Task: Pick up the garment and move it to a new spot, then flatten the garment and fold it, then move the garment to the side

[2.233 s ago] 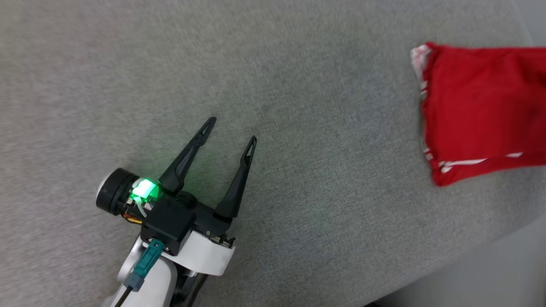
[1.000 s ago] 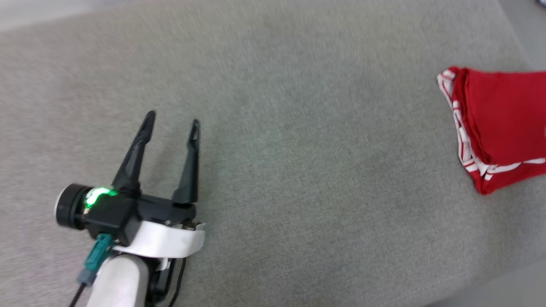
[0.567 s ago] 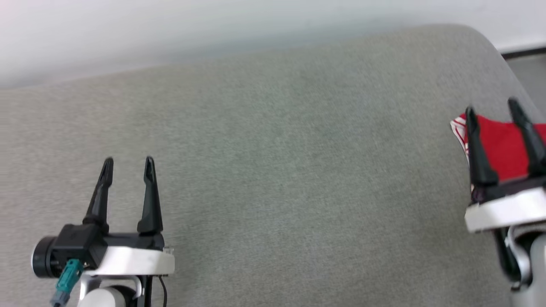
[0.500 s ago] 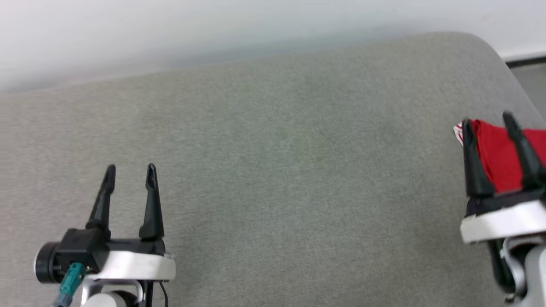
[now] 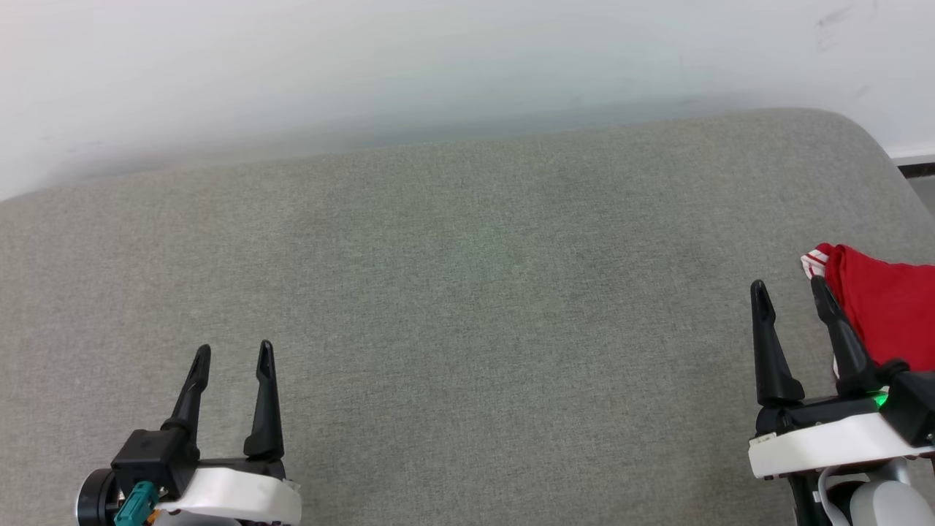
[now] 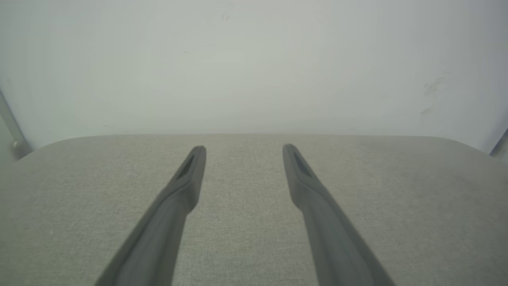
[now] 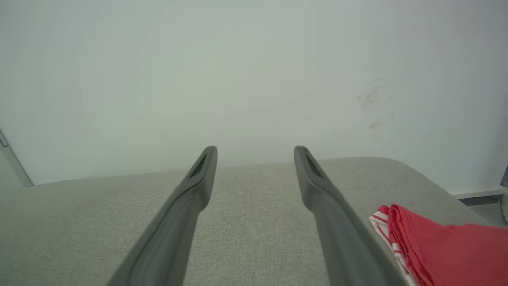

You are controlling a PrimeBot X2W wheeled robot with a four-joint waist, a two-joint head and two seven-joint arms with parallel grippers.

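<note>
The red garment (image 5: 887,307) lies folded at the right edge of the grey padded surface (image 5: 467,292), its white-and-red striped trim at the far-left corner. In the right wrist view the garment (image 7: 444,246) lies at the lower right. My right gripper (image 5: 790,288) stands open just left of it, fingers pointing away from me, nothing between them. My left gripper (image 5: 234,351) is open at the lower left, far from the garment, and holds nothing. The left wrist view shows the left gripper (image 6: 243,147) over bare grey fabric; the right wrist view shows the right gripper (image 7: 255,149) likewise.
A white wall (image 5: 365,66) rises right behind the grey surface's far edge. The surface's rounded far-right corner (image 5: 869,139) lies past the garment, with a dark strip of floor (image 5: 919,169) beside it.
The camera has tilted up and turned, bringing the wall and the right gripper into view. Both grippers have come to the lower corners, the left open throughout, the right now opened. The garment still lies on the surface.
</note>
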